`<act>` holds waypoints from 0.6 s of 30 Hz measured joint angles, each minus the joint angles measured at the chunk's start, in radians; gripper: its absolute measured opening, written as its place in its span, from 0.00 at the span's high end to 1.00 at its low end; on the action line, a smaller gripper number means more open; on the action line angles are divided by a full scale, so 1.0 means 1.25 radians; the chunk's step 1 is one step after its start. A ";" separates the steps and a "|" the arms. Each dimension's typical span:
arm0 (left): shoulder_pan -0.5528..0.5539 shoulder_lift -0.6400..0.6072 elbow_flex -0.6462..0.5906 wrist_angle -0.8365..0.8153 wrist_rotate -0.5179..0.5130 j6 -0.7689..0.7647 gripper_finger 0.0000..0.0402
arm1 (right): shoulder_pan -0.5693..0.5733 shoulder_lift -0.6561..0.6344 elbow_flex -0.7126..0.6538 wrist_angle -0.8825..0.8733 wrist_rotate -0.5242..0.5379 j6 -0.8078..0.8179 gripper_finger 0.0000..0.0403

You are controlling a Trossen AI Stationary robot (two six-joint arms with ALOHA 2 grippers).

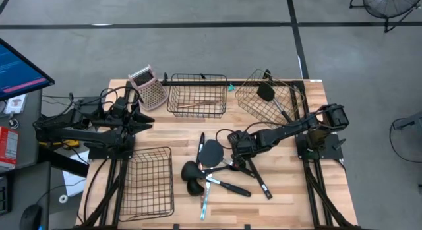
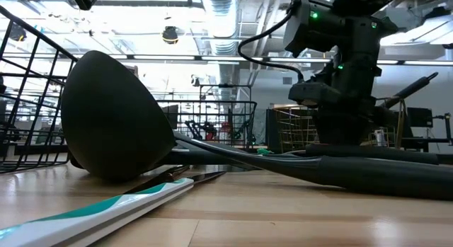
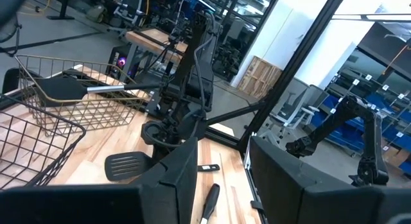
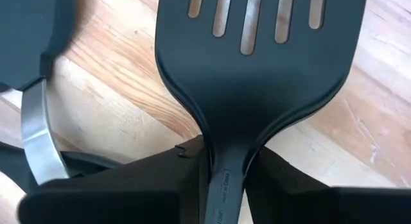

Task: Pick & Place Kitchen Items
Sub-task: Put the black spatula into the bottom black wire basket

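The right gripper (image 4: 225, 163) pinches the neck of one black slotted spatula (image 4: 257, 70) between its fingers (image 4: 128, 185), low over the desk (image 1: 290, 184) amid about six loose utensils. Three wire baskets (image 1: 196, 95) stand around. The left gripper (image 3: 221, 172) waits with fingers spread.
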 joint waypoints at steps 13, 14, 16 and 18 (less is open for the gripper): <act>0.000 0.000 0.000 0.000 0.000 0.001 0.68 | 0.009 0.000 0.050 -0.016 -0.046 -0.003 0.84; 0.000 0.000 0.000 0.000 0.000 0.001 0.68 | 0.008 0.000 0.059 -0.026 -0.046 -0.007 0.84; 0.000 0.000 0.000 0.000 -0.001 0.001 0.68 | 0.008 0.000 0.080 -0.045 -0.046 -0.022 0.84; 0.000 0.000 0.000 0.000 -0.001 0.001 0.68 | 0.007 0.000 0.101 -0.064 -0.046 -0.035 0.84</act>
